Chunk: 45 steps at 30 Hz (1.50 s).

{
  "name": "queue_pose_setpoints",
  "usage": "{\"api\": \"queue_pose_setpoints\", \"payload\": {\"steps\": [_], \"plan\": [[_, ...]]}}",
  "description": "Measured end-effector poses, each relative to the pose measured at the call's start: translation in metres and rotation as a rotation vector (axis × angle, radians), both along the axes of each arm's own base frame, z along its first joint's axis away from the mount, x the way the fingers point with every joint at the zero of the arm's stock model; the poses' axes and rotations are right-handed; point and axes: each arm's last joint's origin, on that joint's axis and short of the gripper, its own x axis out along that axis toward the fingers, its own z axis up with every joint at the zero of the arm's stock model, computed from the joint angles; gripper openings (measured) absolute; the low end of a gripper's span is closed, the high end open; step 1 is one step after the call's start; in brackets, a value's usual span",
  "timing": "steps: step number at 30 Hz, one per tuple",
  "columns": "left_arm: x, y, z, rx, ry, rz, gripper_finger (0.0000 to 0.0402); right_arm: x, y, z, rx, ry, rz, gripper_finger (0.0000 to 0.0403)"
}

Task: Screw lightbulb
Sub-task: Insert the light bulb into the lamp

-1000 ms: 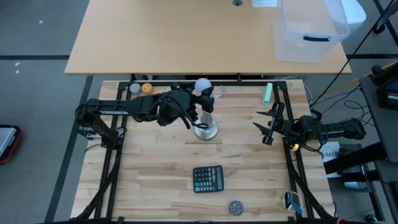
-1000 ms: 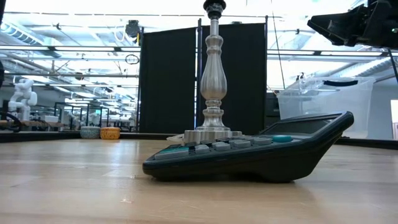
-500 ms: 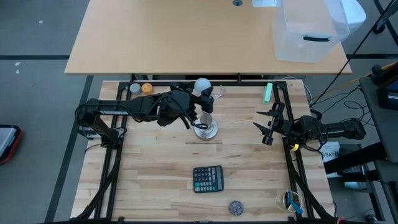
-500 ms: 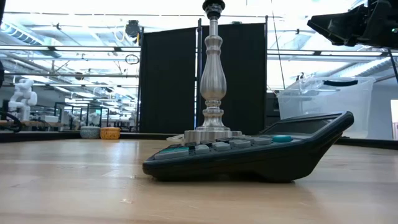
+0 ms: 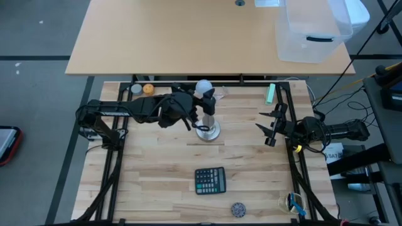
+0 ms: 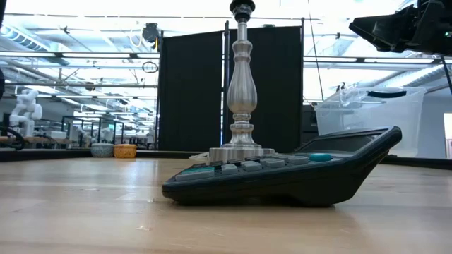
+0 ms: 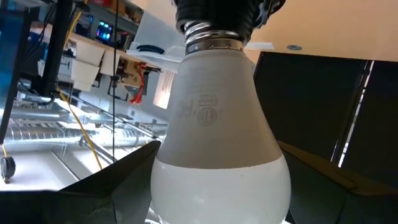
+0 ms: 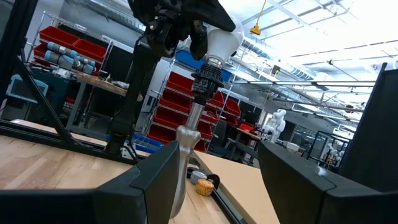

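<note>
Inspection finds the small frosted white globe lightbulb (image 5: pixel 203 87) seated base-first in the dark socket atop the silver turned-metal stand (image 5: pixel 209 130), which rests on the pale wooden tabletop (image 5: pixel 157 169) toward its far edge. In the left wrist view the silvery screw base meets the socket mouth, with a few threads showing, so seating appears incomplete.

Left hand (image 5: pixel 205 98) is at the globe, its dark fingers (image 7: pixel 118 186) flanking the glass on both sides. The fingers stand wide, as a grip on the globe would require, but actual contact cannot be confirmed, so whether it grasps the bulb cannot be told.

Right hand (image 5: pixel 271 127) waits well apart near the right edge of the tabletop, its fingers parted and holding nothing.

Recommendation for the step in hand: keep the bulb's axis in line with the stand while turning, apply only light squeeze on the glass, and rotate in short turns with re-grips. Any tilt risks cross-threading; the tall, narrow stand could tip under sideways force. The black calculator (image 5: pixel 210 180) lies near the front, clear of the work.
</note>
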Motion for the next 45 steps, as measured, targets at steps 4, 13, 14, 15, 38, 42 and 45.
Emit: {"api": "queue_pose_setpoints", "payload": {"steps": [4, 13, 14, 15, 38, 42, 45], "plan": [[-0.0004, -0.0001, -0.0002, 0.005, 0.011, -0.002, 0.0302, 0.0000, 0.0000, 0.0000, 0.000, 0.000, 0.000, 0.0212], [-0.0015, 0.0000, -0.0036, 0.008, 0.055, -0.009, 0.0302, 0.0000, 0.0000, 0.0000, 0.000, 0.000, 0.000, 0.0212], [-0.0017, 0.0000, -0.0042, 0.008, 0.063, -0.010, 0.0302, 0.0000, 0.0000, 0.0000, 0.000, 0.000, 0.000, 0.0212], [-0.0019, 0.0000, -0.0046, 0.008, 0.068, -0.010, 0.0302, 0.0000, 0.0000, 0.0000, 0.000, 0.000, 0.000, 0.0212], [-0.0003, -0.0017, -0.0039, -0.003, 0.065, -0.070, 0.0302, 0.0000, 0.0000, 0.0000, 0.000, 0.000, -0.001, 0.0212], [0.0000, -0.0018, -0.0036, -0.005, 0.058, -0.076, 0.0303, 0.0000, 0.0000, 0.0000, 0.000, 0.000, -0.001, 0.0212], [0.0003, -0.0022, -0.0037, -0.010, 0.059, -0.089, 0.0303, 0.0000, 0.0000, 0.0000, 0.000, 0.000, -0.001, 0.0212]]}}
